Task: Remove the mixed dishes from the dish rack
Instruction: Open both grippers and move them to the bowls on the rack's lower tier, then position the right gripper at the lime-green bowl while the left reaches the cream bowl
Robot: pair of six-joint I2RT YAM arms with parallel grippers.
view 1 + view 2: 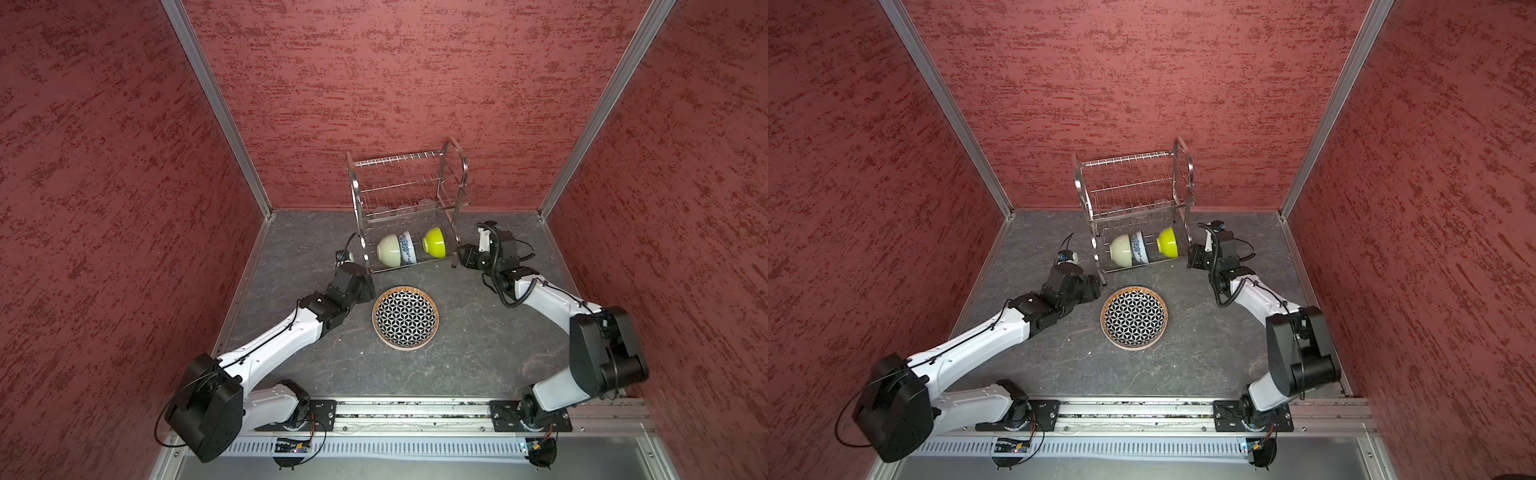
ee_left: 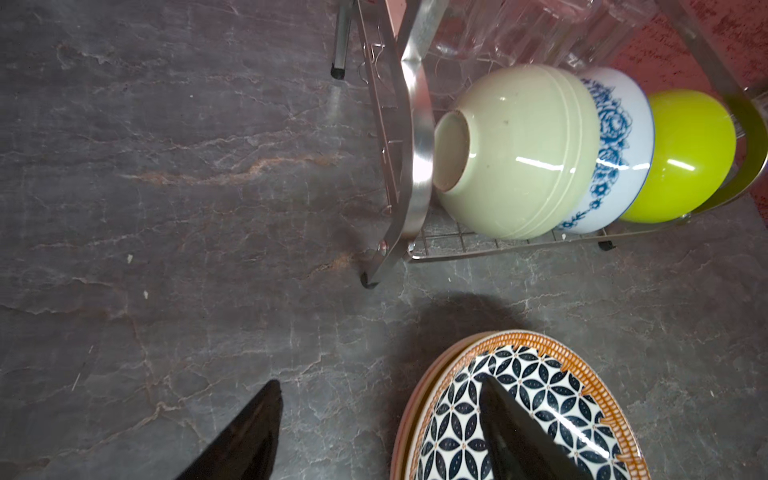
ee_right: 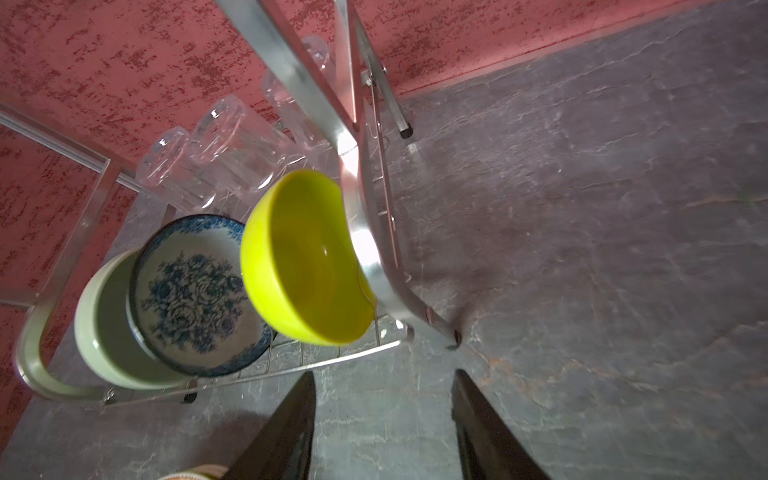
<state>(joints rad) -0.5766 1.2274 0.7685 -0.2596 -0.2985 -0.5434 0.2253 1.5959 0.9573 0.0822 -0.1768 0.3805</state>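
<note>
the left arm stretches low over the dark grey stone-look tabletop [image 1: 478,357]. its left gripper [image 2: 380,384] is spread wide and holds nothing, with one finger above the black-and-white geometric plate with tan rim [image 1: 405,318]. that plate lies flat on top of a stack in front of the shiny two-tier steel wire dish rack [image 2: 417,137]. the right arm bends in from the side, and its right gripper [image 3: 384,376] is parted and empty near the rack's corner foot. the lime bowl [image 1: 435,242], blue-floral white bowl [image 1: 408,247] and cream-green bowl [image 1: 388,250] stand on edge in the lower tier, with clear glass tumblers [image 3: 216,141] beyond them. bare tabletop lies on either side of the plate.
</note>
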